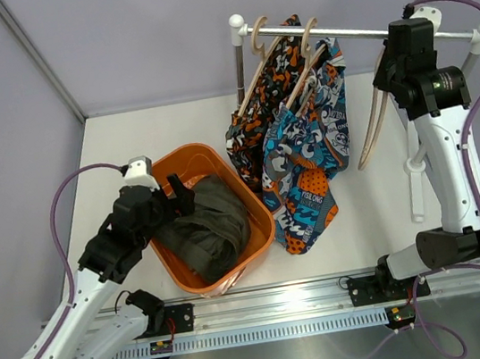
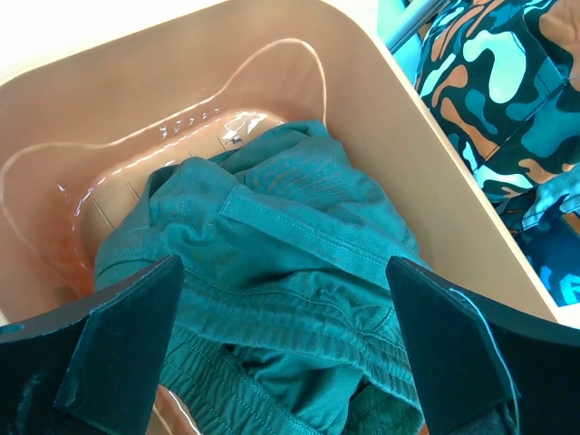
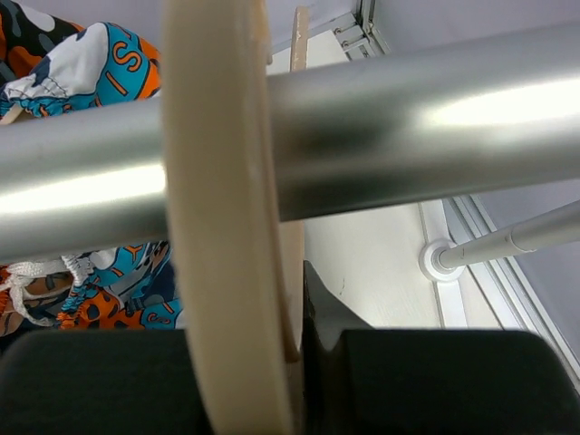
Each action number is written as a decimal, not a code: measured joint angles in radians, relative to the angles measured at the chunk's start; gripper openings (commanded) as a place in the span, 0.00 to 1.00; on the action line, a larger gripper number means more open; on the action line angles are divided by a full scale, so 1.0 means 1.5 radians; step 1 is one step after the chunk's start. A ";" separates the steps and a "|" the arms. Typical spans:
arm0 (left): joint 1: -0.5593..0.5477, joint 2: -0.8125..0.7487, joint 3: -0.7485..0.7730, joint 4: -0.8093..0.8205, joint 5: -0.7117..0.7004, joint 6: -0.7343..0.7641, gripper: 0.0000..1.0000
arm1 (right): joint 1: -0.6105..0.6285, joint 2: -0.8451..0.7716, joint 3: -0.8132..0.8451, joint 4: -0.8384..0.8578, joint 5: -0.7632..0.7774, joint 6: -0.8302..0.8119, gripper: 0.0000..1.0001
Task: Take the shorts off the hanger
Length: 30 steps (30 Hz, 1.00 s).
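The dark olive-green shorts [image 1: 206, 225] [image 2: 290, 208] lie crumpled in the orange basket [image 1: 191, 153] [image 2: 435, 172]. Just above them my left gripper [image 1: 179, 193] [image 2: 283, 272] is open, with nothing between its fingers. The orange-black-white blotch shorts [image 1: 254, 119] and the blue-orange-white swirl shorts [image 1: 311, 169] [image 3: 72, 63] hang on wooden hangers from the metal rail [image 1: 363, 33] [image 3: 408, 127]. At the rail's right end my right gripper [image 1: 393, 53] [image 3: 299, 344] is shut on an empty wooden hanger [image 1: 375, 128] [image 3: 222, 227], whose hook lies over the rail.
The rack's upright post [image 1: 241, 62] stands behind the basket. The other post's white foot [image 1: 416, 180] lies on the table by the right arm. Grey walls close in the table on three sides. The hanging shorts reach down beside the basket's right wall.
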 measured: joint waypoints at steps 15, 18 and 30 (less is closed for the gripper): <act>0.000 0.000 0.000 -0.001 0.003 0.000 0.99 | -0.006 -0.054 -0.038 -0.082 0.026 0.012 0.49; 0.000 -0.001 0.000 -0.002 0.004 0.000 0.99 | -0.006 -0.068 -0.038 -0.094 0.041 0.012 0.51; 0.000 -0.006 0.000 -0.006 0.007 0.003 0.99 | -0.006 -0.146 0.057 -0.157 -0.002 0.025 0.53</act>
